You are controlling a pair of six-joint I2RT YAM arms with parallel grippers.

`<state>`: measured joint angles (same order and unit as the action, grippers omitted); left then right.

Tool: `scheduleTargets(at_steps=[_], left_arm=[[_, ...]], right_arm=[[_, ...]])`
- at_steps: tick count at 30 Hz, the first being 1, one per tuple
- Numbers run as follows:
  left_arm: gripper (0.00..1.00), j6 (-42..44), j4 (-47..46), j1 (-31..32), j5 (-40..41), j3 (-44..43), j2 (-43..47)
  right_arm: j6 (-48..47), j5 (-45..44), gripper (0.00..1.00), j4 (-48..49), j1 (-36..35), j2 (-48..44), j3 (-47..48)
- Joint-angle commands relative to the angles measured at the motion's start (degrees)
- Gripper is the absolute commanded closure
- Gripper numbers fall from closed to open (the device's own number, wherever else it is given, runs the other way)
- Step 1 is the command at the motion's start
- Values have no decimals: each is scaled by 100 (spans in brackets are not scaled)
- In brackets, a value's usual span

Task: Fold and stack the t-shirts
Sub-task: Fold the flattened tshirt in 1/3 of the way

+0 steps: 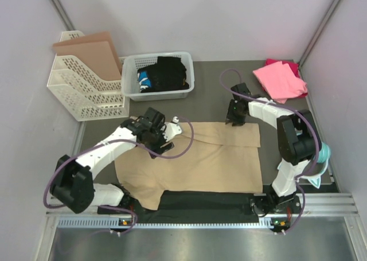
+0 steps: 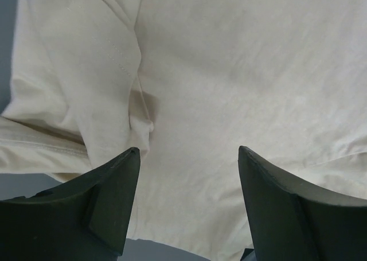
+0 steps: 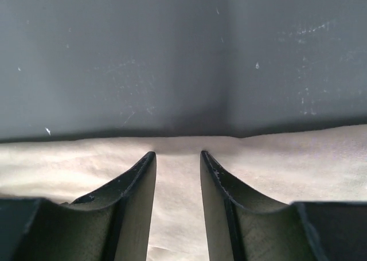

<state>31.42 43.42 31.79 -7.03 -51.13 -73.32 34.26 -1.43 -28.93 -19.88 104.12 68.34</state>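
step: fold of tan t-shirt (image 1: 212, 158), spread mid-surface | left hand (image 2: 189, 152): released, jaws wide above cloth, nothing held | right hand (image 3: 178, 155): narrowed over far hem, pinch cannot be told | advice: hem to be caught fully, both sides lifted level | pink t-shirts (image 1: 279, 80): far right corner

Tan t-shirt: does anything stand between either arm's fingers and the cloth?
Nothing visible does. The left fingers stand apart directly over bare cloth of the tan t-shirt. The right fingers are at the shirt's far edge, over bare cloth, with only the gray table beyond.
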Motion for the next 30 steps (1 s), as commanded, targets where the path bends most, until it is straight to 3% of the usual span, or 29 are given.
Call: scheduleTargets(at_steps=[1,17,21,28,30], left_arm=[[27,92,-578,-85,491,-10,-437],[37,304,-985,-639,597,-151,-1361],[48,251,-966,-630,509,-134,-1150],[83,242,-976,-630,579,-107,-1070],[84,207,-941,-622,562,-142,-992]], right_arm=[[37,-15,64,168,-42,12,251],[-16,-94,67,335,-51,-207,-277],[-16,-103,68,353,-42,-225,-312],[-16,-112,68,362,-51,-278,-312],[-25,-121,68,362,-51,-287,-330]])
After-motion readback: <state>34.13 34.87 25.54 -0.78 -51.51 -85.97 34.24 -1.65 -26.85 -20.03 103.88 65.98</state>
